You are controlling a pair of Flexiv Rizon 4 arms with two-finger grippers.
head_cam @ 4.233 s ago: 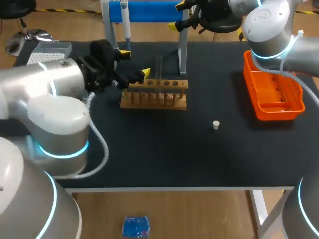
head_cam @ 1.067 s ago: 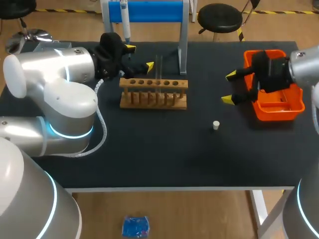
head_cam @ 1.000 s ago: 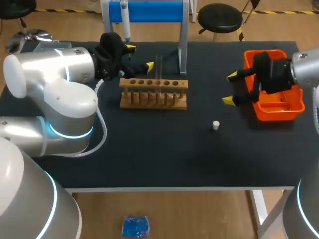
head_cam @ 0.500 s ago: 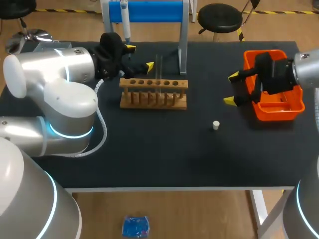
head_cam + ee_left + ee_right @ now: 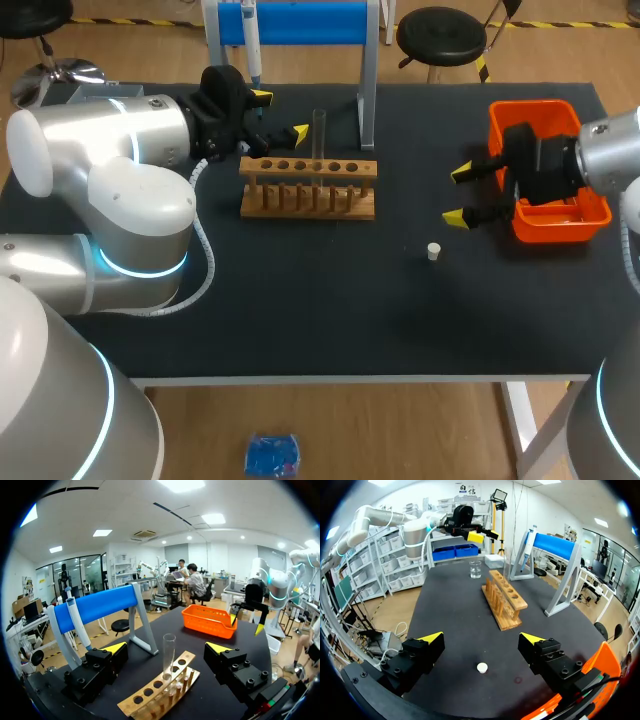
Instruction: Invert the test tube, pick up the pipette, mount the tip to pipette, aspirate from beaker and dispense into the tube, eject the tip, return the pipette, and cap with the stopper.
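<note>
Hard-to-see stuff first. From the head view the beaker is blocked completely by the left arm (image 5: 100, 190). It only turns up in the right wrist view, where the beaker (image 5: 475, 569) sits on the counter (image 5: 330, 300) just past the far end of the wooden rack (image 5: 310, 187). Can't tell how much is in it. A pale box (image 5: 97, 104) well to the left of the rack is mostly covered by that same arm. The right arm (image 5: 612, 150) covers part of the orange basket (image 5: 545, 120), which is well to the right of the rack, and I can't make out what's inside it.

The left jaws are spread wide with nothing in them. They hang just behind the rack's left end, near the pipette (image 5: 252, 45). The pipette hangs on the blue stand (image 5: 300, 20) behind the rack. In the left wrist view the test tube (image 5: 169, 655) stands ahead of the jaws, clear of both fingers.

The right jaws are also wide open and empty, between the rack and the basket, right by the basket's side. The little white stopper (image 5: 433, 251) lies on the counter to the right of the rack and a bit nearer the front edge. In the right wrist view it sits on the counter ahead of the jaws, not touching them.

The test tube is upright in one of the rack's middle holes, open end up. It looks clear, and I can't tell if there's any liquid in it. The other holes look empty.
</note>
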